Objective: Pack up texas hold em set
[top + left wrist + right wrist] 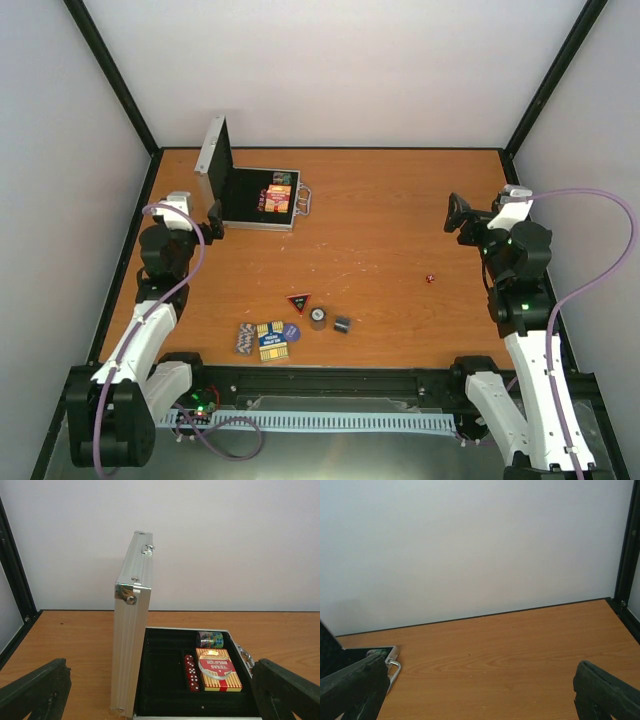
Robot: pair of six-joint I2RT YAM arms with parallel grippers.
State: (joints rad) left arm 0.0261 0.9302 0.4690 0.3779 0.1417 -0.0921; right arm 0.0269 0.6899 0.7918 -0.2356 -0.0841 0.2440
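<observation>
The case (262, 200) sits near the far-left corner of the worktop (400, 200). Its lid (132, 645) stands upright, so the black tray is open for loading. A card box (218, 670), a chip stack (210, 639) and a row of red dice (190, 672) already lie in the tray.

The other pieces are loose by the near edge, left of the middle: the triangle (299, 301), the buttons (318, 318), a second card box (272, 340) and striped chips (244, 338). One red die (431, 279) lies alone toward the right edge.

The left end effector (214, 214) hovers just beside the case, its jaws spread wide and empty. The right end effector (458, 215) is also spread and holds nothing, well apart from every piece. Judging by what lies outside the case, most of the packing is not yet done.
</observation>
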